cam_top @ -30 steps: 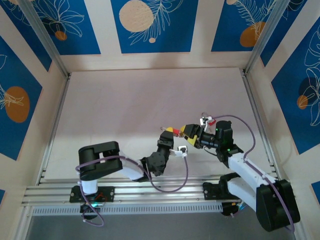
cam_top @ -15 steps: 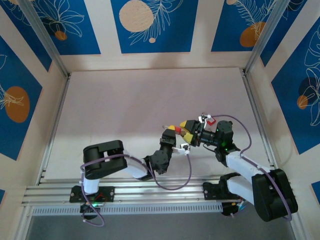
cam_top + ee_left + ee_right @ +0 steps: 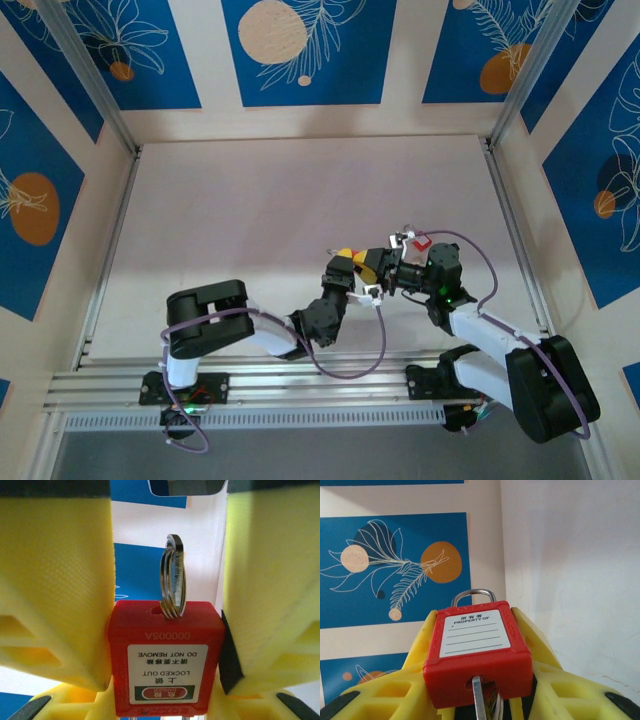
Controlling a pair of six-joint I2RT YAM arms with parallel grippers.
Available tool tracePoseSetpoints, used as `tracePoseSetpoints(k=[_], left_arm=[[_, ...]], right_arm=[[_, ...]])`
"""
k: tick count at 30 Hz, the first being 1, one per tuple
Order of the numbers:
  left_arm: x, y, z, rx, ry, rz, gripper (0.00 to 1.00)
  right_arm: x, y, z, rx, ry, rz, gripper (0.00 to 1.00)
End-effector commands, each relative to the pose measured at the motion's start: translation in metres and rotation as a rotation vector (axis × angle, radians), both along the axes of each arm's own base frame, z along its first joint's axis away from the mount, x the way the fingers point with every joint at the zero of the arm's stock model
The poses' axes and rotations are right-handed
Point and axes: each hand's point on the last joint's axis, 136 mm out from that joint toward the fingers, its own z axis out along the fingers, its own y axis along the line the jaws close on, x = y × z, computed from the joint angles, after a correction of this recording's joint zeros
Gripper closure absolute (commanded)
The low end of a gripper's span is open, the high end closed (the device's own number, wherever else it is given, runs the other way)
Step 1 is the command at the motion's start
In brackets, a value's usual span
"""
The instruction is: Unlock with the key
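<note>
A red padlock [image 3: 165,655] is clamped by its narrow sides between the yellow fingers [image 3: 55,590] of my left gripper [image 3: 167,555]. A steel key ring [image 3: 172,580] sticks out of its keyhole end. In the right wrist view the padlock [image 3: 475,635] shows its "PROPERTY OF" label with the shackle [image 3: 472,594] pointing away. The key [image 3: 479,700] sits in the keyhole. My right gripper [image 3: 490,712] has yellow fingers [image 3: 580,695] on both sides of the key end, and their contact with the key is hidden. From above, the left gripper [image 3: 345,268] and right gripper [image 3: 380,268] meet tip to tip.
The pale table [image 3: 280,200] stretches away behind the two grippers, fenced by blue-patterned walls [image 3: 300,50] and aluminium rails [image 3: 110,230]. A purple cable [image 3: 375,340] loops between the arms near the front rail.
My right gripper has moved left onto the key end of the padlock, and its fingers have drawn closer together. The left gripper has kept its hold and nudged slightly right.
</note>
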Motion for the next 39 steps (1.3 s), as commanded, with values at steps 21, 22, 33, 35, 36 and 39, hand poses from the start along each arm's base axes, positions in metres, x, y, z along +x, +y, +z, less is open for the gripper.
tracePoseSetpoints(k=[21, 22, 33, 35, 36, 39], left_arm=[[-0.005, -0.002, 0.001, -0.05, 0.004, -0.027, 0.82], [-0.005, -0.003, -0.001, -0.045, 0.005, -0.027, 0.82], [-0.009, -0.005, -0.002, -0.043, 0.006, -0.042, 0.82], [-0.01, -0.006, -0.004, -0.039, 0.008, -0.047, 0.82], [-0.011, -0.006, -0.005, -0.038, 0.009, -0.051, 0.82], [-0.012, -0.007, -0.008, -0.03, 0.01, -0.052, 0.82]], right_arm=[[0.006, -0.006, 0.02, 0.028, -0.066, -0.029, 0.51], [0.006, -0.006, 0.02, 0.027, -0.066, -0.029, 0.5], [0.011, -0.004, 0.024, 0.031, -0.081, -0.029, 0.54], [0.011, -0.004, 0.024, 0.031, -0.081, -0.03, 0.54], [0.012, -0.005, 0.024, 0.031, -0.082, -0.035, 0.54], [0.013, -0.005, 0.023, 0.03, -0.078, -0.037, 0.47]])
